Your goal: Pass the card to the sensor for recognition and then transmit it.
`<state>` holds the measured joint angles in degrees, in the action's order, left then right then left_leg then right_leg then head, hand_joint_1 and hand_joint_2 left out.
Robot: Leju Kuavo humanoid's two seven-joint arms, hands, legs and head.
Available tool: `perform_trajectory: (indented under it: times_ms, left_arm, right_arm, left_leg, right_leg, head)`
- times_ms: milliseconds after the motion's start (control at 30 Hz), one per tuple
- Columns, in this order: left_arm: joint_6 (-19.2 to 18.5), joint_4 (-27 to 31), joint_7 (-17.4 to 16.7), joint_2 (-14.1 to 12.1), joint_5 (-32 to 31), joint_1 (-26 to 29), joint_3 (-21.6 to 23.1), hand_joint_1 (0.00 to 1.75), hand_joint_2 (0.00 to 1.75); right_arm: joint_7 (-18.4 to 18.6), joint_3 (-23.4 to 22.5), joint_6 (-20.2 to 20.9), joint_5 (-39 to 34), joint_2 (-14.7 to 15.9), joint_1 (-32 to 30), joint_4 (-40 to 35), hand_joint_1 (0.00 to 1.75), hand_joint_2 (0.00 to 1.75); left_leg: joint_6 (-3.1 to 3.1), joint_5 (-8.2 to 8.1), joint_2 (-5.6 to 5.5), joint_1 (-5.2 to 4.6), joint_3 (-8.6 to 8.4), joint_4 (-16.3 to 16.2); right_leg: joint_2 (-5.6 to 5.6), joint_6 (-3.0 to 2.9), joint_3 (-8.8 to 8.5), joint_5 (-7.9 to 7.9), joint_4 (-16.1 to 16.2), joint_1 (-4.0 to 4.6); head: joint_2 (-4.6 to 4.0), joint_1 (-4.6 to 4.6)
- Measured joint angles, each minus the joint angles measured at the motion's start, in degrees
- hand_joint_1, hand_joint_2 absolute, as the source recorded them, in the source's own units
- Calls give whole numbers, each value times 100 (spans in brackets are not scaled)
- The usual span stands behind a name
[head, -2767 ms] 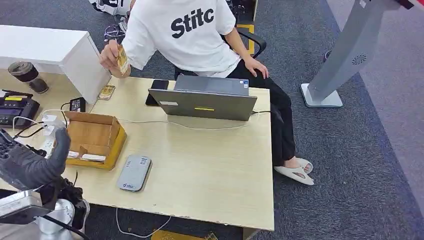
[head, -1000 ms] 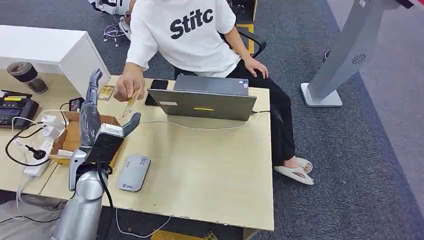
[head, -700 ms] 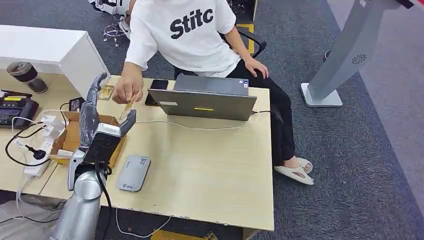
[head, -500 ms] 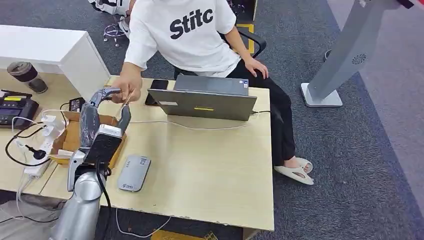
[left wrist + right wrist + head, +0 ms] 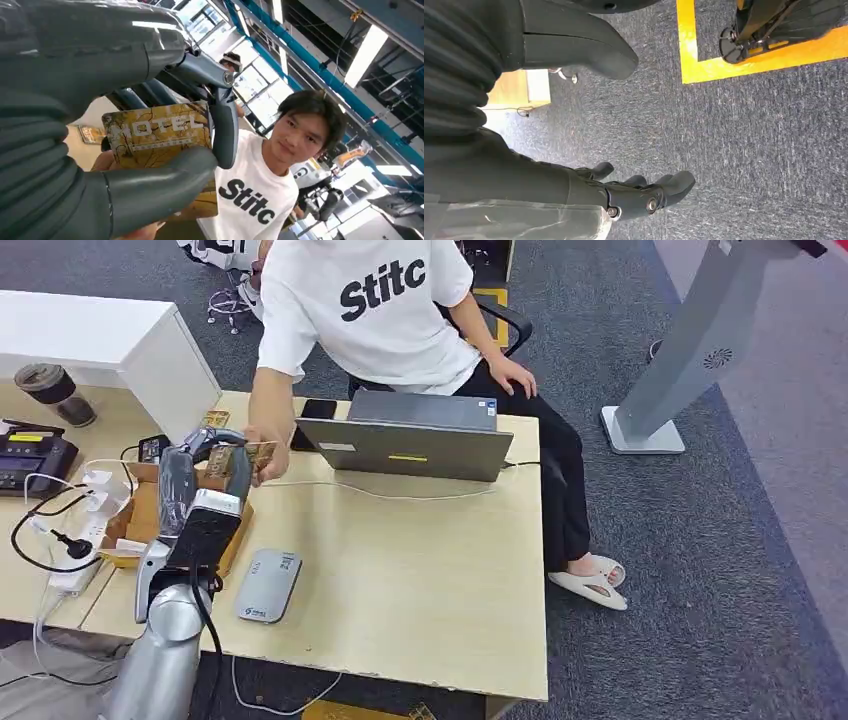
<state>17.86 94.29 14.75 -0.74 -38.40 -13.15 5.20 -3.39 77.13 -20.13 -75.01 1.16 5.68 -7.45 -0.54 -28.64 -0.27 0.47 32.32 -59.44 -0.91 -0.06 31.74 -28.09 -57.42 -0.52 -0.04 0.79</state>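
Closing its fingers and thumb around one gold card [image 5: 157, 132], the left hand [image 5: 205, 475] is raised above the cardboard box [image 5: 150, 515]; a person's hand [image 5: 268, 455] also touches the card. One grey sensor [image 5: 269, 585] lies on the table [image 5: 420, 580] just beside the box, with bare tabletop beyond it toward the near edge. One laptop [image 5: 410, 435] stands at the far edge. The right hand [image 5: 644, 195] hangs over carpet, fingers apart, holding nothing.

Desk clutter around a seated person

A person [image 5: 375, 310] sits behind a grey laptop [image 5: 408, 438]; a cardboard box [image 5: 140, 515], black phone [image 5: 310, 412] and coffee cup [image 5: 50, 390] lie on the wooden desk [image 5: 420, 570].
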Motion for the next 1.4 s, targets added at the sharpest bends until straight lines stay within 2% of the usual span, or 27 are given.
perform_trajectory:
  times_ms: [200, 333, 567, 700, 833, 1400]
  left_arm:
    - [-64, 0, 11, -11, -101, 26, 0, 175, 175]
    - [-203, 13, -74, -74, -596, 145, 2, 175, 175]
    - [-716, 269, -694, -454, -1604, 556, 33, 175, 175]
    - [-782, 380, -754, -749, -1683, 846, 33, 175, 175]
    - [-778, 496, -754, -909, -1692, 1026, 33, 175, 175]
    - [-894, 835, -776, -1176, -1906, 1443, 33, 175, 175]
  right_arm:
    - [-2, 0, 20, -61, 0, 0, 0, 0, 175]
    - [-9, 0, 55, -109, 0, -3, 0, 0, 175]
    - [-11, 0, 70, -295, 0, -19, 0, 0, 175]
    - [-7, 0, 70, -317, 0, -43, 0, 0, 175]
    - [-4, 0, 70, -317, 0, -45, 0, 0, 175]
    - [-22, -2, 70, -402, -2, -52, 0, 0, 175]
  left_leg:
    - [0, 0, -1, 0, 2, 0]
    - [-1, -1, -1, 0, 3, 0]
    - [-1, -1, 1, 1, 2, 2]
    - [0, -1, 1, 2, 2, 3]
    - [0, -1, 0, 2, 4, 3]
    - [0, -1, 0, 2, 5, 3]
  right_leg:
    - [0, 0, 0, 0, 0, 0]
    - [0, 1, 1, -1, 0, -1]
    - [-1, 0, 3, -2, 0, 0]
    - [-1, -1, 4, -2, 0, 1]
    - [-1, -1, 4, -2, 0, 1]
    - [0, -1, 5, -2, 0, 0]
  head:
    - [0, 2]
    - [0, 2]
    - [0, 2]
    - [0, -2]
    - [0, -2]
    - [0, -2]
